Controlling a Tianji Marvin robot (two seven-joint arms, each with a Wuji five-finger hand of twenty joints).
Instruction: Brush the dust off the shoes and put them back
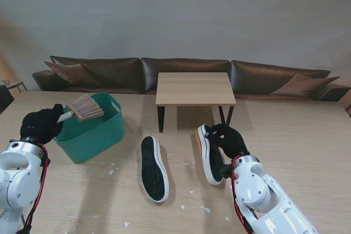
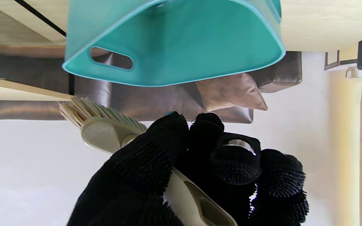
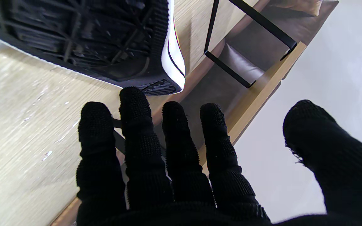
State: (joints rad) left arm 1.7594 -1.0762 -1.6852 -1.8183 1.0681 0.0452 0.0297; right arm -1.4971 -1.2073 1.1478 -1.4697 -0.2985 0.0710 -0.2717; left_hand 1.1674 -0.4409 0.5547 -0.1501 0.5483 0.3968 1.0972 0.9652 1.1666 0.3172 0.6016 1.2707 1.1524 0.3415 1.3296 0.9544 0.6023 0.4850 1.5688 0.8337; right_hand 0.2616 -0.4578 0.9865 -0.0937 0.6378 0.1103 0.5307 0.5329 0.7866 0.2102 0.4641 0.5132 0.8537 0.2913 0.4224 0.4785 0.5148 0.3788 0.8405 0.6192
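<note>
A pale brush [image 1: 85,107] with tan bristles is held over the teal basket [image 1: 104,135] by my left hand [image 1: 41,124], which is shut on its handle. In the left wrist view the brush [image 2: 102,125] sticks out past my gloved left hand [image 2: 200,163]. One black shoe [image 1: 153,168] lies sole up mid-table. A second shoe [image 1: 208,154] stands tilted on its side to the right. My right hand [image 1: 230,141] rests beside it with fingers spread. The right wrist view shows that shoe's sole [image 3: 83,37] just past my right hand's [image 3: 174,157] fingertips.
A small wooden side table [image 1: 196,89] on black legs stands farther from me, behind the shoes. A brown sofa [image 1: 181,69] runs along the wall. White dust specks [image 1: 205,209] lie scattered on the table top near the shoes.
</note>
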